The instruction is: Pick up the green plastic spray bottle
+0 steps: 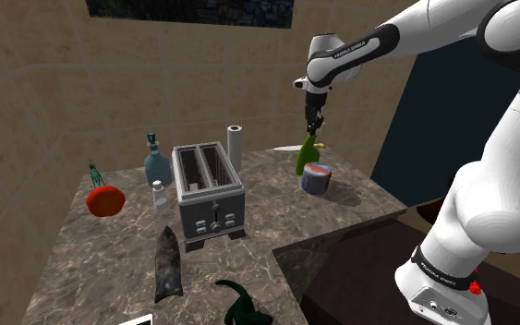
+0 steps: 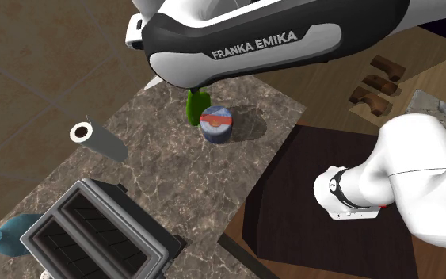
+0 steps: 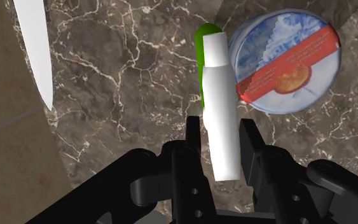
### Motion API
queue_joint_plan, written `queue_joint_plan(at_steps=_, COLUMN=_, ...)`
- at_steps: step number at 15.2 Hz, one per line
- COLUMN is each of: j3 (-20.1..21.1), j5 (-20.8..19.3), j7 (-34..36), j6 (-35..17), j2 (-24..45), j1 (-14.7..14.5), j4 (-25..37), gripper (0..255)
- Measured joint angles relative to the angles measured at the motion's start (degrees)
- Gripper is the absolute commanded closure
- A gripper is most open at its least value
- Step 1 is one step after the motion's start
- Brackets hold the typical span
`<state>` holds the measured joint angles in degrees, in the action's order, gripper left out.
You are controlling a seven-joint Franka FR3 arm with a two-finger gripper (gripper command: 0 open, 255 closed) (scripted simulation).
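Counter [image 1: 276, 198]: dark veined marble; everything I list below stands or lies on it.
Arm [image 1: 489, 166]: white, reaching from the shoulder view's lower right up and over to the counter's far corner.
Toaster [image 1: 210, 194]: grey, two slots, mid-counter, well apart from the spot I am working at.
Roll [image 1: 235, 146]: white, upright, just behind the toaster.
Knife [image 3: 34, 44]: pale blade lying flat, near the bottle but apart from it.
Bottle [image 1: 306, 159]: green body, white spray head, upright at the far corner, just beside the tin; I cannot tell whether the two touch.
Tin [image 1: 316, 177]: blue and white, with a red band across the lid, on the shoulder view's right of the bottle.
Gripper [image 3: 220, 126]: black, directly above the bottle, one finger against each side of the white head; I read it as clamped on the bottle.
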<state>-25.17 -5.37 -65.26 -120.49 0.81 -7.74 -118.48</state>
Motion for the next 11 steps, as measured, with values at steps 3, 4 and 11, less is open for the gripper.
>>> queue_joint_plan(at_steps=3, j3=0.1, j5=-0.5, j7=0.2, j6=2.0, j2=-1.2, j1=-0.1, j4=1.0, gripper=255)
queue_joint_plan(at_steps=4, j3=0.1, j5=-0.5, j7=0.1, j6=2.9, j2=-1.3, j1=-0.1, j4=1.7, gripper=255)
queue_joint_plan(at_steps=11, j3=0.3, j5=-0.8, j7=0.2, j6=8.0, j2=-2.5, j1=-0.3, j4=5.6, gripper=255)
